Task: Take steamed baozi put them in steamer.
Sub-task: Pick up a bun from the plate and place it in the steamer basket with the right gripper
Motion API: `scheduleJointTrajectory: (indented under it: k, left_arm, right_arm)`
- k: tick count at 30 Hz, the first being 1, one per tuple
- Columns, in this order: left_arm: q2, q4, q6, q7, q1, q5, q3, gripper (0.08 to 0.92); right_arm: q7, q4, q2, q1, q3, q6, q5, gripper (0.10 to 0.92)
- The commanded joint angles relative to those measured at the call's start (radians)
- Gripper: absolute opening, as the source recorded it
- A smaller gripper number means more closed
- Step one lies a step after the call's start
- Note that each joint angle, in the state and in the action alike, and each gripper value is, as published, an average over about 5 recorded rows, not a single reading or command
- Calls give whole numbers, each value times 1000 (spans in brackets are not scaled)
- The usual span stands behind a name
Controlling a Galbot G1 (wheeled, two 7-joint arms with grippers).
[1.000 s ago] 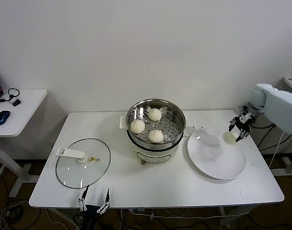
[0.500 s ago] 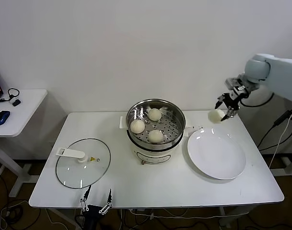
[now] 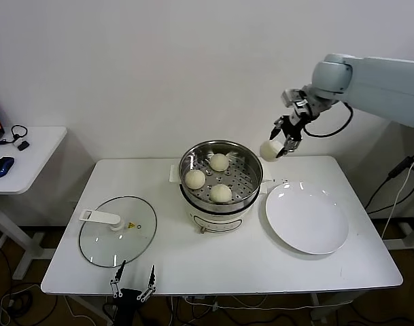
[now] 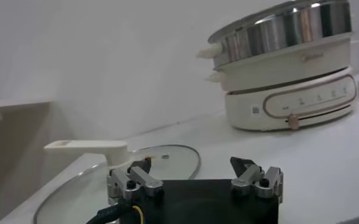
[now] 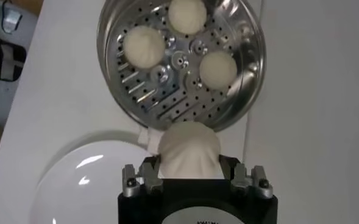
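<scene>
The shiny steel steamer (image 3: 251, 161) sits on a white cooker base at the table's middle, with three cream-white baozi inside (image 3: 219, 161) (image 3: 194, 178) (image 3: 221, 193). My right gripper (image 3: 280, 144) hangs in the air just right of the steamer's rim, shut on another baozi (image 3: 270, 150). From the right wrist, that held baozi (image 5: 188, 148) fills the space between the fingers, with the steamer (image 5: 246, 55) below and beyond it. My left gripper (image 3: 133, 289) is parked open at the table's front edge, near the lid.
A white plate (image 3: 306, 219) lies bare to the right of the steamer. The glass lid (image 3: 118, 231) with its white handle rests at front left. A side table (image 3: 30, 153) with a mouse stands far left. The wall is close behind.
My right gripper rose from the plate's right rim with the baozi and swung left and up toward the steamer. The left arm stayed still.
</scene>
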Motion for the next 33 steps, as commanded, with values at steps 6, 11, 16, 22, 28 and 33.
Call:
scheduleJointTrajectory:
  k: [6, 11, 16, 22, 28, 33]
  left_arm:
    - [-3, 2, 2, 0, 0, -9, -12, 823]
    - [-5, -1, 4, 1, 1, -14, -15, 823]
    - [-4, 7, 3, 1, 0, -12, -17, 823]
    - [-3, 11, 3, 1, 1, -9, -17, 823]
    - [-1, 9, 3, 1, 0, -8, -17, 823]
    - [-1, 6, 3, 1, 2, -7, -16, 823]
  right_arm:
    - [53, -84, 184, -179, 109, -64, 40, 670]
    - [61, -118, 185, -249, 140, -63, -4, 670]
    - [72, -129, 168, -306, 167, -64, -33, 670]
    - [85, -109, 137, -350, 194, -71, -52, 670]
    - [85, -93, 118, -343, 192, -72, -57, 670]
    - [99, -85, 105, -324, 190, -71, -54, 671]
